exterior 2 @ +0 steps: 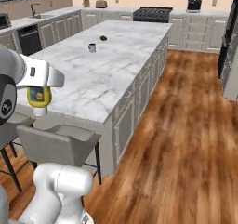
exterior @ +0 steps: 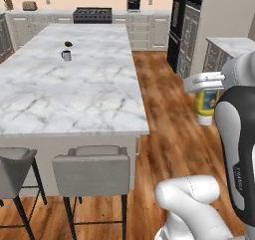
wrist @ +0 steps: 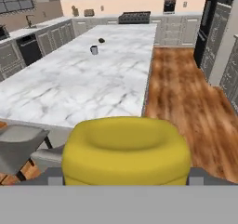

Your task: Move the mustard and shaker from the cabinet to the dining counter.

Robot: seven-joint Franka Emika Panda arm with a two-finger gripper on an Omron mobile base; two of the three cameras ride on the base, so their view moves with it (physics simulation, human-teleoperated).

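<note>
- Yellow mustard [exterior: 206, 106] is clamped in the gripper [exterior: 205, 91], carried beside the dining counter [exterior: 74, 92], not yet over it
- Mustard still to set down; shaker remains to fetch

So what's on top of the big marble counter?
On the dining counter stand a small grey mug and a dark little thing behind it. What that thing is, I can't tell.

No text on the mustard [exterior: 206, 106] label can be read.
</note>
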